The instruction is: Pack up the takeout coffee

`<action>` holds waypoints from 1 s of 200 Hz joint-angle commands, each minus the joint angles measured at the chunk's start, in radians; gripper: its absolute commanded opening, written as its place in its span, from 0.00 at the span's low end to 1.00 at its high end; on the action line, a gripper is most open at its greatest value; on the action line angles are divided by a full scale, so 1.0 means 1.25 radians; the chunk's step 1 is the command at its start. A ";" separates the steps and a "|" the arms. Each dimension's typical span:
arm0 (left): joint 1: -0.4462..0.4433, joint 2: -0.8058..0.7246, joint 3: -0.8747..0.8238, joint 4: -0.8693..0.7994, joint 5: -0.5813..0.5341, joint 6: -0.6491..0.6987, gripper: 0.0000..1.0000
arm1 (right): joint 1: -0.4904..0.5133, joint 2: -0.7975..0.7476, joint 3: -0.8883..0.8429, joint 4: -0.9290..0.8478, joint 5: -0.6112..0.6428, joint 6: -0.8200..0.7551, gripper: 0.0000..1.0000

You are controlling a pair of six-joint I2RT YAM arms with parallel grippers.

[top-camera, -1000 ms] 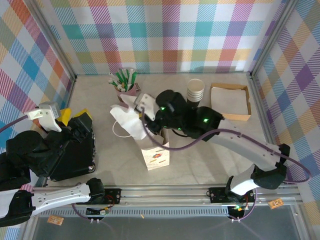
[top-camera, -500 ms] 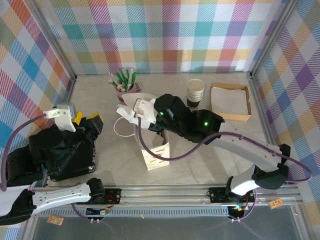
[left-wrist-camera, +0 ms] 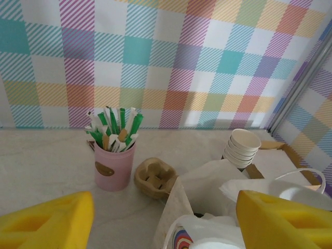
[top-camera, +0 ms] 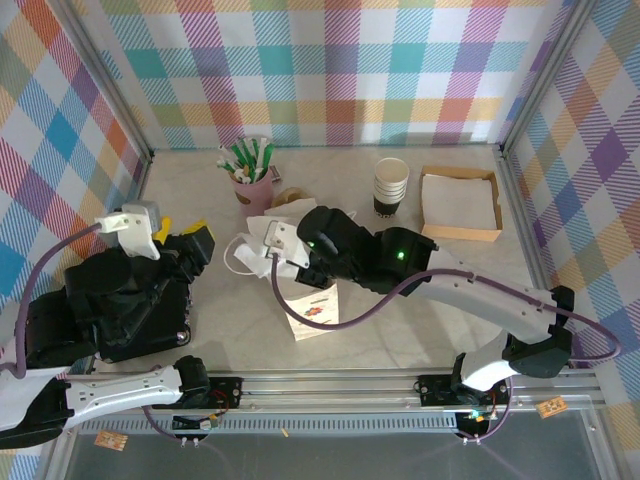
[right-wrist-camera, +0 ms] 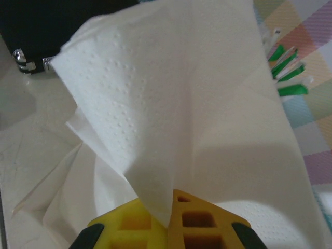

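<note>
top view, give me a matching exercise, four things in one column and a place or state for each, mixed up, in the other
Things:
1. pink cup
2. stack of paper cups
3. white napkin
4. left hand

Places or states:
a. open, holding nothing
b. just left of the cardboard box in the top view
c. pinched in the shut right hand
d. stuffed with green and white wrapped straws

Pairs: 1-d, 2-b, 3-c, 4-a
</note>
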 commanded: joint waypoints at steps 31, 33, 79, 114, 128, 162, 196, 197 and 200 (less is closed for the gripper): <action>-0.004 0.020 0.000 0.062 0.000 0.047 0.73 | 0.003 0.008 -0.010 -0.045 -0.043 0.075 0.00; -0.004 0.019 -0.001 0.064 0.001 0.047 0.73 | 0.003 0.008 -0.010 -0.046 -0.042 0.078 0.00; -0.004 0.020 -0.005 0.068 0.011 0.027 0.72 | -0.004 0.031 0.011 -0.074 -0.040 0.220 0.00; -0.004 0.019 -0.010 0.059 0.018 0.003 0.71 | -0.014 0.057 0.021 -0.105 -0.046 0.313 0.00; -0.004 0.021 -0.015 0.062 0.021 -0.001 0.71 | -0.022 0.065 0.030 -0.118 -0.044 0.347 0.00; -0.003 0.030 -0.013 0.070 0.029 0.000 0.71 | -0.046 0.086 0.067 -0.170 -0.033 0.452 0.04; -0.004 0.040 -0.004 0.059 0.040 -0.004 0.71 | -0.063 0.113 0.087 -0.211 -0.058 0.507 0.06; -0.004 0.040 -0.005 0.059 0.040 -0.004 0.71 | -0.064 0.114 0.088 -0.212 -0.059 0.509 0.06; -0.004 0.040 -0.004 0.058 0.041 -0.004 0.71 | -0.064 0.116 0.090 -0.217 -0.061 0.512 0.07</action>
